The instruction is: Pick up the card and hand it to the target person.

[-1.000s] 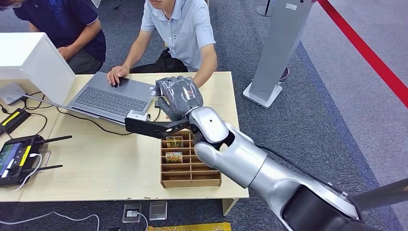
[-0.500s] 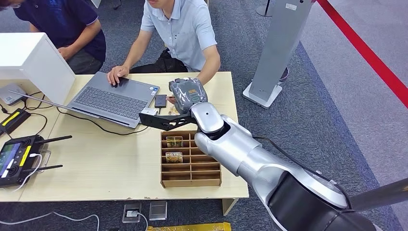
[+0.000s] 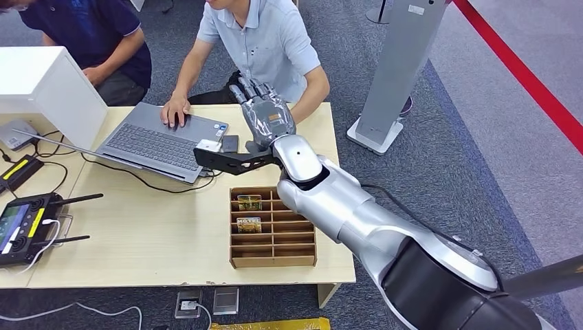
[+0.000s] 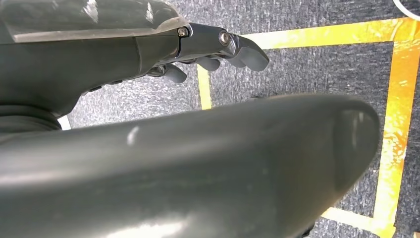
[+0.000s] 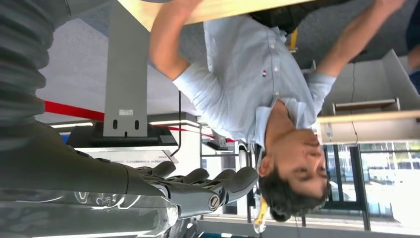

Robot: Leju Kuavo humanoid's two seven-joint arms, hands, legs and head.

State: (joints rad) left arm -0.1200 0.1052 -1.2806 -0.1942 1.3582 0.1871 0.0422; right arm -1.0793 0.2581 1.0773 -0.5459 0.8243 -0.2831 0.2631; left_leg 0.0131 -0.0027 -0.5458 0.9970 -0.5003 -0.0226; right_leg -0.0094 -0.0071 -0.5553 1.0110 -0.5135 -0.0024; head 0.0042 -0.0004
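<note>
I'm at the handover: my right hand [image 3: 267, 118], upper centre, reaches toward the person [image 3: 265, 41], fingers extended; it holds no card.

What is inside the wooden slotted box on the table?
In the wooden box, two small yellow-green cards stand in separate slots of the left column. The other visible slots look empty. The right arm covers its far right corner, so those slots cannot be checked.
</note>
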